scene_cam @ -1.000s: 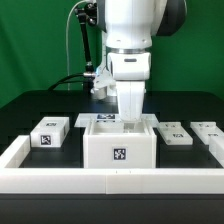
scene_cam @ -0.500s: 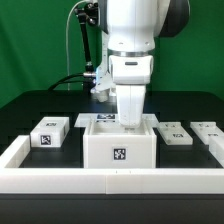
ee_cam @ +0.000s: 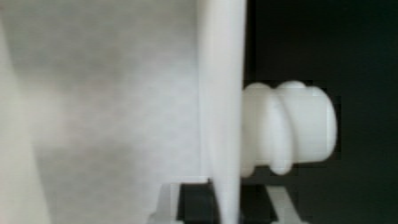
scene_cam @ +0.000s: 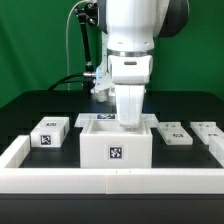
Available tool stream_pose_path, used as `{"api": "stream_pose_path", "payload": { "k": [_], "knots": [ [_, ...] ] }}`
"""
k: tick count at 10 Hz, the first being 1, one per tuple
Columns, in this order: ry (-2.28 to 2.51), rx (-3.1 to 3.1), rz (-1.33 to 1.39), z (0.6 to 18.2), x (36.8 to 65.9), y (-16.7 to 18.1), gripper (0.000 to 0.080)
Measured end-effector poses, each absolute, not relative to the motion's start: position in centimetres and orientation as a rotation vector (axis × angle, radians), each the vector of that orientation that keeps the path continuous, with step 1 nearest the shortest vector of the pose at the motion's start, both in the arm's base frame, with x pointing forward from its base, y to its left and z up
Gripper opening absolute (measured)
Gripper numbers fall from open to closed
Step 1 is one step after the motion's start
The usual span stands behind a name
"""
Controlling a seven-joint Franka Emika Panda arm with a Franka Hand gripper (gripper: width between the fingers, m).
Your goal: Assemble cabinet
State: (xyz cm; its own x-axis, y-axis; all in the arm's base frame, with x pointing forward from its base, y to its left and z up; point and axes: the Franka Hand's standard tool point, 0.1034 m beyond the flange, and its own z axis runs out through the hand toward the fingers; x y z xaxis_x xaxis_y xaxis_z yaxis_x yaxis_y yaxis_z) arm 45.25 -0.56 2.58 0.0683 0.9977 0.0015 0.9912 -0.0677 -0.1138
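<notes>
On the black table point(scene_cam: 45, 106), the gripper point(scene_cam: 131, 121) sits at the cabinet point(scene_cam: 100, 150)'s far wall. It is nearly closed. An off-centre grip could tip the cabinet.

The gripper point(scene_cam: 132, 112) sits down inside the cabinet point(scene_cam: 118, 152), and the front wall hides the fingertips in the exterior view, but the jaws stand nearly closed. The arm point(scene_cam: 135, 25) is chopped off by the top edge, and the small block point(scene_cam: 212, 131) at the exterior view's right runs out of frame. Tags are too tiny to read. The wrist view is mostly a blurry white panel point(ee_cam: 107, 110), with a soft-edged ribbed knob point(ee_cam: 295, 125) poking out past it.
</notes>
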Motion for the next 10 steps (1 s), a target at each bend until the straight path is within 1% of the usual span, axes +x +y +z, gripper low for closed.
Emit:
{"api": "stream_pose_path", "payload": {
  "k": [5,7,10],
  "knots": [
    [-2.086,-2.233,0.116,2.6,45.3,-0.6,0.0044],
    [-2.103,-2.227,0.108,3.1,47.1,-0.2,0.0044],
    [-2.144,-2.209,0.059,2.5,50.4,0.4,0.0044]
  ]
}}
